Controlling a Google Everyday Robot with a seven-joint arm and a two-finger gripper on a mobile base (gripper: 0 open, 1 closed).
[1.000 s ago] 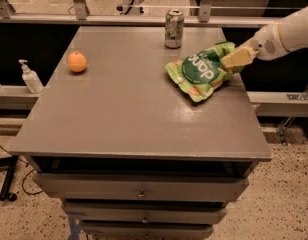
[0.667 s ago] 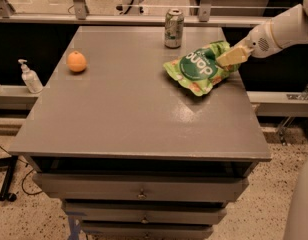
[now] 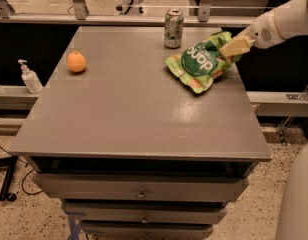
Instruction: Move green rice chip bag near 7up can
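Note:
The green rice chip bag (image 3: 201, 62) lies on the grey table (image 3: 134, 109) at the back right, its far right corner lifted. My gripper (image 3: 231, 49) comes in from the right on a white arm and is shut on that upper right corner of the bag. The 7up can (image 3: 173, 28) stands upright near the table's back edge, a short way up and left of the bag, with a gap between them.
A round orange fruit (image 3: 76, 62) sits at the table's left. A soap dispenser bottle (image 3: 29, 77) stands on a ledge left of the table. Drawers (image 3: 141, 191) sit under the tabletop. A railing runs behind the table.
The gripper has pulled the bag's corner up and toward the back of the table; the bag has shifted slightly toward the can and is more tilted. The can and the orange have not moved.

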